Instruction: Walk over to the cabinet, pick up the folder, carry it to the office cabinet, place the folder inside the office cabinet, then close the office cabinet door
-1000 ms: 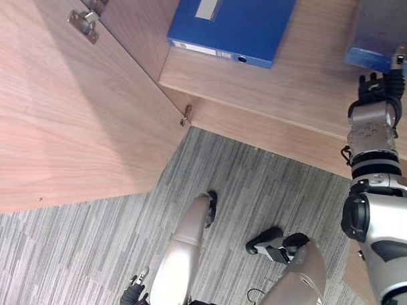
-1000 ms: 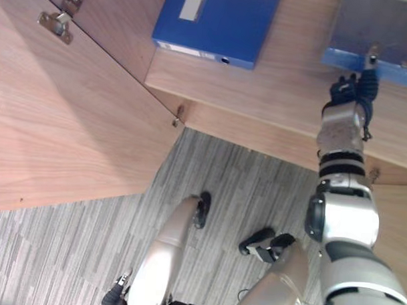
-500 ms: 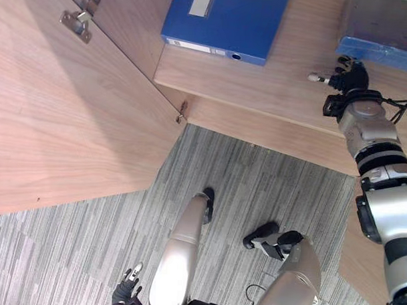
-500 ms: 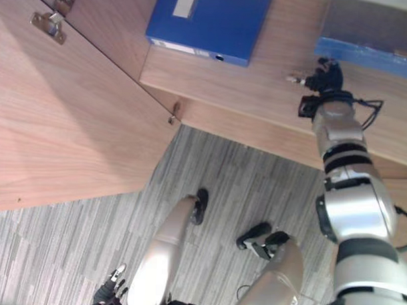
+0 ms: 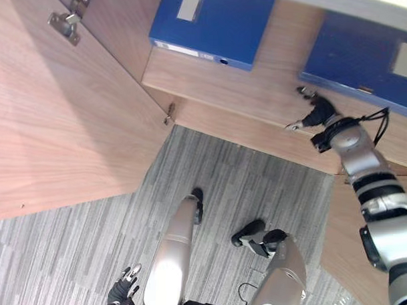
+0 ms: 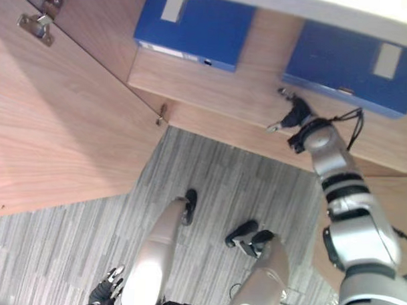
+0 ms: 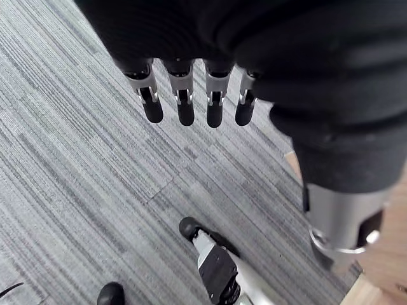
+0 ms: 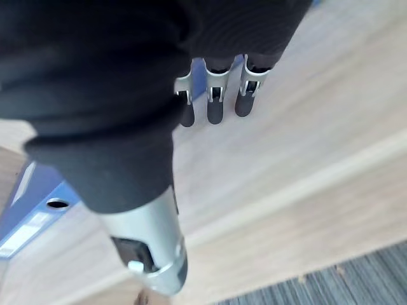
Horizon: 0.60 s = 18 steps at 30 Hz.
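Two blue folders lie flat on the wooden cabinet shelf [image 5: 259, 87]: one at the left [image 5: 208, 22] and one at the right [image 5: 364, 61], each with a pale label. My right hand [image 5: 315, 116] hovers over the shelf's front edge, just in front of the right folder's near-left corner and apart from it. Its fingers [image 8: 215, 101] are straight and hold nothing; the left folder's spine [image 8: 13, 210] shows beside them. My left hand [image 5: 121, 293] hangs low over the carpet, its fingers [image 7: 184, 105] straight and empty.
The cabinet's left door [image 5: 64, 121] stands wide open, with a metal hinge [image 5: 64, 24] near its top. A wooden panel [image 5: 341, 224] stands at the lower right. Grey striped carpet [image 5: 73, 255] covers the floor below the shelf.
My right hand has come off the right folder's front edge, moving left and back to the shelf's front. The camera has tilted up, so more of the right folder shows.
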{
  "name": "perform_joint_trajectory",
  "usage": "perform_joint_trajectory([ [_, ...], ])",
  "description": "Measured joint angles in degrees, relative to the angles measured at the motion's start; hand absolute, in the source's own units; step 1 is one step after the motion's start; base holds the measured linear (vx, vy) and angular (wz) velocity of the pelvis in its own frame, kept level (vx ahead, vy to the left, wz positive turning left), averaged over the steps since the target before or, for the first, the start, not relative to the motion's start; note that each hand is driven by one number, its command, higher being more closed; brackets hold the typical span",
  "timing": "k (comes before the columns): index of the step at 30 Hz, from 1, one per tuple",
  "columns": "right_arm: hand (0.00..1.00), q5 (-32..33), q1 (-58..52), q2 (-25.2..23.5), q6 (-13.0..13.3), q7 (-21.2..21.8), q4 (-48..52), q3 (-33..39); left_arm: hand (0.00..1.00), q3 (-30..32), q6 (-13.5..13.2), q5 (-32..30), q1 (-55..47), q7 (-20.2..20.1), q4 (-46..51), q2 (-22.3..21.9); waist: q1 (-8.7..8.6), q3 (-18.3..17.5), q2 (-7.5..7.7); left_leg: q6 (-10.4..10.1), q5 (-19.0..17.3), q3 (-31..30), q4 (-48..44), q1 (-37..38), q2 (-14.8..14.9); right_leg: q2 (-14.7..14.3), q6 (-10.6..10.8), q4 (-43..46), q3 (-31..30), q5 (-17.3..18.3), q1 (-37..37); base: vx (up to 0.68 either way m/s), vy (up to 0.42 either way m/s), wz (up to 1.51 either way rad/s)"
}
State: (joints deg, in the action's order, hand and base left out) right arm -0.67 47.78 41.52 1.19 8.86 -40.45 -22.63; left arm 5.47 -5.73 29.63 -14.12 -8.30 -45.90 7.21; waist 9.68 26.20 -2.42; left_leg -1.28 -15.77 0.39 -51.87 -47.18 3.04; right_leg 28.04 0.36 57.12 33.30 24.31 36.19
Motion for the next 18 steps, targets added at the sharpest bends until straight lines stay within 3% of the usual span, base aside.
perform_joint_trajectory([
  [4,0.00,0.7,-5.1,-2.9,2.3,2.9,1.1,-3.5,0.00,-3.2,0.0,-0.1,0.0,-0.9,-3.7,0.9,-1.44,-1.1,1.54,0.1,0.5,0.7,2.9,2.9,0.9,-2.2,0.2,-4.2,-0.4,-2.2,-2.0,0.01,0.036,-0.24],
  [6,0.00,-0.8,-7.9,-3.9,0.4,8.1,-5.6,-9.0,0.00,-5.2,0.0,-0.1,0.4,-1.1,-4.4,2.5,-0.85,-1.3,1.90,0.2,1.8,1.2,5.8,4.1,0.9,-3.2,0.4,-7.0,-0.5,-3.8,-2.6,0.01,0.028,-0.10],
  [9,0.00,-3.0,-15.1,-8.1,-2.4,11.1,-11.9,-11.4,0.00,-5.3,-0.1,-0.1,0.5,-1.1,-6.3,2.6,-0.11,-1.3,1.83,0.6,2.7,1.8,7.6,4.2,0.7,-3.3,0.4,-8.5,-0.5,-4.7,-2.2,0.01,0.007,-0.01],
  [12,0.00,-3.2,-17.2,-9.3,-2.6,11.7,-12.3,-11.2,0.00,-5.5,0.1,-0.1,0.5,-1.1,-7.5,2.5,-1.46,-1.3,1.76,0.7,2.8,2.1,7.7,5.1,0.8,-3.4,0.3,-9.0,-0.6,-5.1,-2.9,0.03,0.018,-0.07],
  [14,0.00,-3.9,-17.2,-9.5,-2.6,11.0,-12.9,-10.8,0.00,-5.5,-0.2,-0.1,0.6,-1.1,-7.4,2.6,-1.43,-1.2,1.72,0.7,3.0,2.4,9.0,7.4,1.1,-4.2,0.2,-10.5,-0.7,-5.8,-4.8,0.00,-0.001,-0.14],
  [17,0.00,-5.2,-17.2,-12.1,-2.8,9.3,-13.4,-9.5,0.00,-5.5,-0.1,-0.1,0.7,-1.0,-7.4,2.5,-1.45,-1.2,1.72,0.5,4.9,3.6,14.3,12.1,2.0,-6.7,0.2,-16.4,-1.1,-8.6,-8.3,-0.03,-0.035,-0.28],
  [18,0.00,-5.3,-17.8,-15.5,-3.0,8.4,-13.8,-7.1,0.00,-5.0,-0.1,-0.1,0.7,-0.8,-7.5,2.5,-1.40,-1.2,1.75,0.3,6.1,4.5,17.7,14.8,2.9,-9.1,-0.1,-20.8,-1.4,-10.7,-10.4,-0.02,-0.043,-0.47],
])
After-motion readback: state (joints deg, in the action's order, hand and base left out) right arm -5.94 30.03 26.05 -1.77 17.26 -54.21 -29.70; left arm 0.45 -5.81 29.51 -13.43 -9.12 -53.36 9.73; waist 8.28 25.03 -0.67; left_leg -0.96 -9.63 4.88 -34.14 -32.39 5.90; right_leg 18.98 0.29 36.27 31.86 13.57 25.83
